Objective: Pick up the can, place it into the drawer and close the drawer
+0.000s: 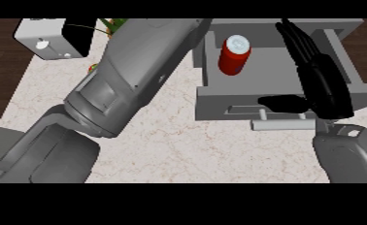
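Head view. We see the red cylindrical can with a white top [234,54] standing upright inside the open grey drawer [276,76], near its left wall; no hand touches it. Our right hand [315,73], black, lies over the drawer's right side with straight fingers pointing away from us and the thumb [283,104] reaching left above the front panel; it holds nothing. The pale bar handle [283,124] sits just before the drawer front. Our left forearm [132,73] crosses the marbled stone counter [186,146] diagonally; its hand is out of sight, so we cannot tell its state. A white box-shaped appliance [50,40] stands at the far left corner. We judge the can stiff, light and smooth-sided, best taken round its mid-body; with placement apparently done, the drawer awaits closing.
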Motion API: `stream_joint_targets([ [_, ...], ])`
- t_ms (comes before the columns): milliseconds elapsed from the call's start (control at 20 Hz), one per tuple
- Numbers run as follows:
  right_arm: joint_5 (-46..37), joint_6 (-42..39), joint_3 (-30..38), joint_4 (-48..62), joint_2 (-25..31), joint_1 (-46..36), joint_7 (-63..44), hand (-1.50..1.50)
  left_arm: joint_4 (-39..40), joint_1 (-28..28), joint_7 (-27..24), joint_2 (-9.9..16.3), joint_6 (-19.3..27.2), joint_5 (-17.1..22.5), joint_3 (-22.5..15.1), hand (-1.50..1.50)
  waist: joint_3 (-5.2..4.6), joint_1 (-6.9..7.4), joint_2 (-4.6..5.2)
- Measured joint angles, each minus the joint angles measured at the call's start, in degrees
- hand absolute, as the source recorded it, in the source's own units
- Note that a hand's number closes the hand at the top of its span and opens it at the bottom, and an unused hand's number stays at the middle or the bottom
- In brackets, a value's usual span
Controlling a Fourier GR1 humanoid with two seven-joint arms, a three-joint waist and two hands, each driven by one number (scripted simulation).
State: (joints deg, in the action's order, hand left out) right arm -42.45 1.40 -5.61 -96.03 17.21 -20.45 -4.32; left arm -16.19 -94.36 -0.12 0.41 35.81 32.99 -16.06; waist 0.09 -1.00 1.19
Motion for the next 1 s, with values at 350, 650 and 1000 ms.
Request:
stream_joint_targets([
  [350, -8.7, 7.6, -2.4, 17.1, -2.8, -6.9, 3.8, -1.5, -1.1, 1.0, 0.9, 2.1, -2.1, -0.3, 1.3, -1.5, -0.03, 1.41, -0.39],
  [650, -13.3, 15.4, -1.2, 32.0, -5.7, -13.9, 5.8, -1.5, -3.2, 3.1, 2.1, 4.6, -2.7, -1.5, 1.4, -1.5, -0.05, 2.38, -0.69],
  [1000, -16.7, 26.6, 2.9, 48.2, -7.4, -23.2, 6.9, -1.5, -6.8, 6.0, 4.3, 7.2, -3.3, -2.8, 0.9, -1.5, -0.03, 3.74, -0.65],
])
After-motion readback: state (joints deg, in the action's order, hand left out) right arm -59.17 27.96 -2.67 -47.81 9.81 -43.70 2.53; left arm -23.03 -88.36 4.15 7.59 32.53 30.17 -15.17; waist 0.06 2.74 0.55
